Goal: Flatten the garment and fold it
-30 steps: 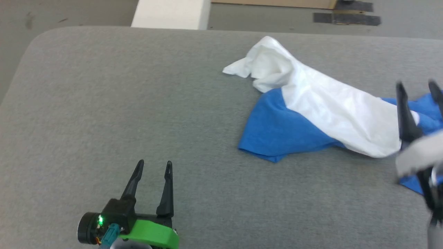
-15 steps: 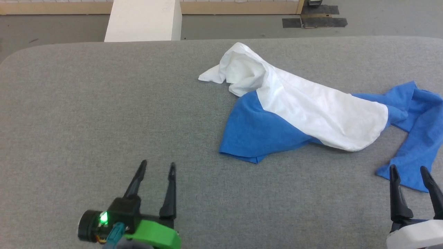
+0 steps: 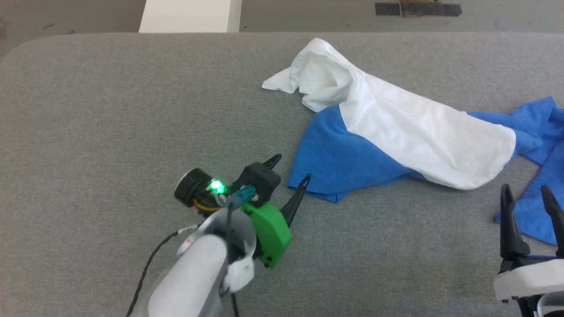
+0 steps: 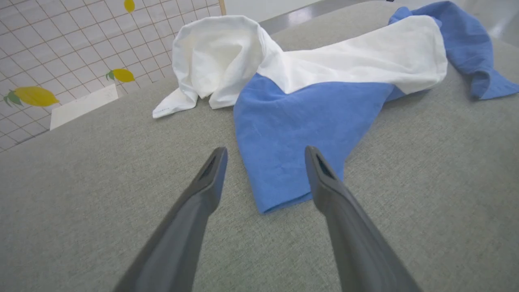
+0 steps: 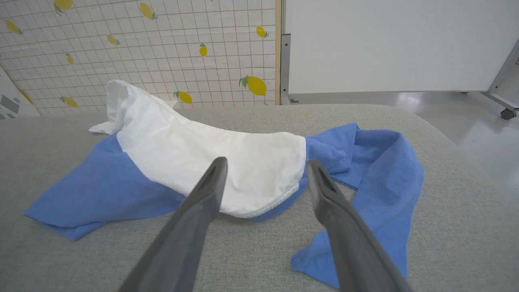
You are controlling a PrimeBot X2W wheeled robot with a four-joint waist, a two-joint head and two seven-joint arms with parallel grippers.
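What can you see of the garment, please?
The garment is a thin knit shirt, white body with bright blue sleeves, lying crumpled on the grey table. Its white part bunches up at the far end; a blue sleeve trails right. The open left gripper points at its near blue corner, gripping nothing.

There was one garment [image 3: 418,136] on one bench [image 3: 110,110]. Two grippers were counted, the left gripper [image 3: 293,166] and the right gripper [image 3: 525,188], each with two fingers [image 4: 334,202].
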